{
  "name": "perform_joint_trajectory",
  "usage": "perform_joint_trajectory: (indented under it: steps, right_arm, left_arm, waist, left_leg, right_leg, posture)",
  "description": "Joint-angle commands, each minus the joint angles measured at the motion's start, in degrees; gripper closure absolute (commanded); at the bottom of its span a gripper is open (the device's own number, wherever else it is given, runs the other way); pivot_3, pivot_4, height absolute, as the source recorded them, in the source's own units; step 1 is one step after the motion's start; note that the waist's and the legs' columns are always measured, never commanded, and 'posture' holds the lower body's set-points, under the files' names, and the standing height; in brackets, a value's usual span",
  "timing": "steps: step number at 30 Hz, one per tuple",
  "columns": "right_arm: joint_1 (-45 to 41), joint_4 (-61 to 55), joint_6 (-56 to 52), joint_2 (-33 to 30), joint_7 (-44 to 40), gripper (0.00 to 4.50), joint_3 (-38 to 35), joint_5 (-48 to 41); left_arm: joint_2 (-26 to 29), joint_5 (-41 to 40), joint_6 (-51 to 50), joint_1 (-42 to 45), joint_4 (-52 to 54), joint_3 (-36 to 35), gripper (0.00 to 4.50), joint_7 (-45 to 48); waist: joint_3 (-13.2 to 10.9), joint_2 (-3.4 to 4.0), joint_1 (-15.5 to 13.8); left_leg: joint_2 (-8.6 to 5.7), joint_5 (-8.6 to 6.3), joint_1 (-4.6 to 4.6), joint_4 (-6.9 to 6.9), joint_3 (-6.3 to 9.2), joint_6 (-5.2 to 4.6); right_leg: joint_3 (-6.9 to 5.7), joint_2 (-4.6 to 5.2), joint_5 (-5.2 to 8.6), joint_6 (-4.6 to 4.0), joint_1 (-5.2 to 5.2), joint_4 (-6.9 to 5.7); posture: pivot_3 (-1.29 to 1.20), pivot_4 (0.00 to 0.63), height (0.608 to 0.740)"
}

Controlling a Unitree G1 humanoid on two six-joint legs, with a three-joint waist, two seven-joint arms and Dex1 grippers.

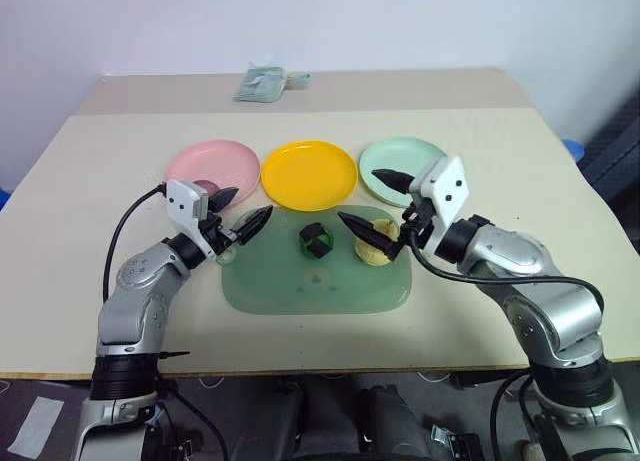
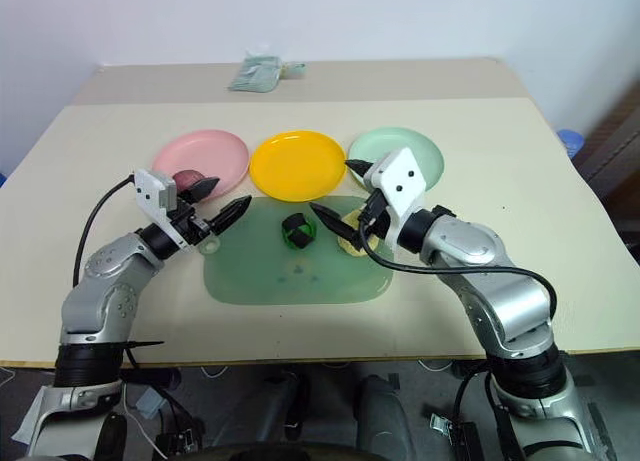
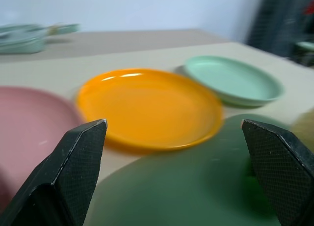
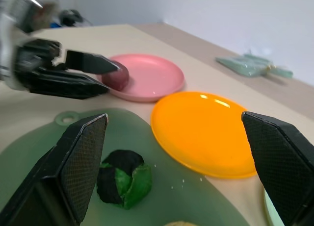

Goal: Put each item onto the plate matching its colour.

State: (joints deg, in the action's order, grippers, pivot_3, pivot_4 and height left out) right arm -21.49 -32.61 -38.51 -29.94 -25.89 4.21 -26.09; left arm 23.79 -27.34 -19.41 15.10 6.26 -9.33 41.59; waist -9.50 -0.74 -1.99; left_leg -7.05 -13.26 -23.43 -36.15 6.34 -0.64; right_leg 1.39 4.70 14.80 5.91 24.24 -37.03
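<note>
On the translucent green cutting-board mat point(image 1: 300, 286) nearest the robot lie the dark green-and-black toy food point(image 1: 316, 240) at its middle and the lumpy pale yellow toy food point(image 1: 375, 247) toward its right. Over the mat's left edge the left gripper point(image 1: 240, 210) hovers with jaws spread and empty, while the right gripper point(image 1: 371, 203), equally wide and empty, hangs above the yellow lump. Beyond stand the round pink plastic plate point(image 1: 225, 161) carrying the round maroon toy food point(image 4: 116, 76), the bright yellow plate point(image 1: 309, 171) and the mint green plate point(image 1: 395, 159).
</note>
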Motion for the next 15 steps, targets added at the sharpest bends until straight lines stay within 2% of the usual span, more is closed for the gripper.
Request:
perform_joint_trajectory:
  steps: [1,15]
  right_arm:
    - [-1.4,-3.4,-1.1,1.3,1.9,0.00,0.3,0.5]
    - [-6.8,5.4,-0.9,5.3,1.9,0.00,6.8,6.9]
  left_arm:
    - [2.0,-2.0,0.1,-1.8,3.5,0.1,0.01,3.4]
    - [9.6,-3.3,3.8,-7.0,5.9,0.4,0.01,17.4]
  waist:
    - [0.0,0.01,0.0]
    - [0.0,0.03,0.3]
  left_leg:
    - [0.00,0.00,0.00,0.01,0.00,0.00]
    - [0.00,0.00,0.00,0.02,0.01,-0.01]
  right_leg:
    - [0.00,0.00,0.00,0.00,0.00,0.00]
    - [-0.01,0.00,0.01,-0.01,0.00,0.01]
  posture:
    - [0.00,0.150,0.740]
    - [0.00,0.150,0.740]
